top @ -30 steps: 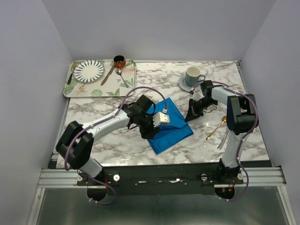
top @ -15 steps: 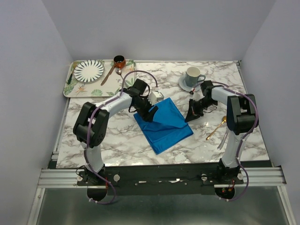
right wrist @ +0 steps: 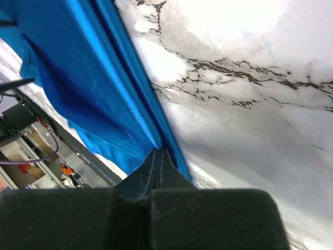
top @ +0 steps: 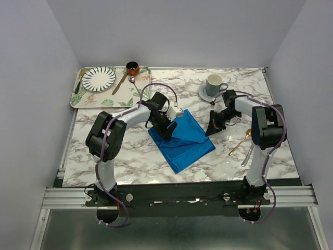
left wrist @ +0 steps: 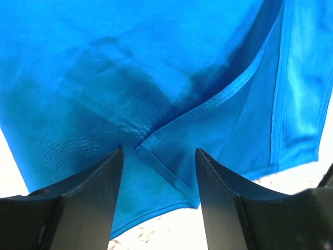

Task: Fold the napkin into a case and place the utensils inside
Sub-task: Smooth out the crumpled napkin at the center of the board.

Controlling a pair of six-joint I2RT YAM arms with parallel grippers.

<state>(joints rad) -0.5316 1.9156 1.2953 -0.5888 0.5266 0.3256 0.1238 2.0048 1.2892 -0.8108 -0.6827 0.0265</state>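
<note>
While the napkin [top: 184,145] is only part folded, one flap lying over the rest and not yet the narrow case, entries run from the near edge outward.

- Napkin sits mid-table [top: 125,159] as a rough diamond, one corner pointing at the arm bases.
- Gold spoon [top: 240,141] lies on bare marble to the right of the cloth, apart from it. Its long axis is diagonal, bowl end farther and to the right. The right arm is much the nearer to it.
- Second, silver utensil: not made out. Possibly behind the right arm's links.
- Right gripper [right wrist: 158,155]: jaws pressed fully together, tip at the napkin's right hem. Cannot tell if any cloth is pinched between them.
- Left gripper [left wrist: 159,156]: jaws well apart and holding nothing. They straddle a turned-over hemmed corner on the cloth's far-left side, and the corner's point sits in the gap, close by one finger [left wrist: 91,200].
- Judgement: the next move turns on that corner. It lies straight ahead between the left jaws, with the hem running diagonally away to the upper right of the wrist view.
- Farther back: cup [top: 213,83] on the right, tray [top: 141,92] with plate [top: 99,78] on the left.
- The table under the flap is hidden.
</note>
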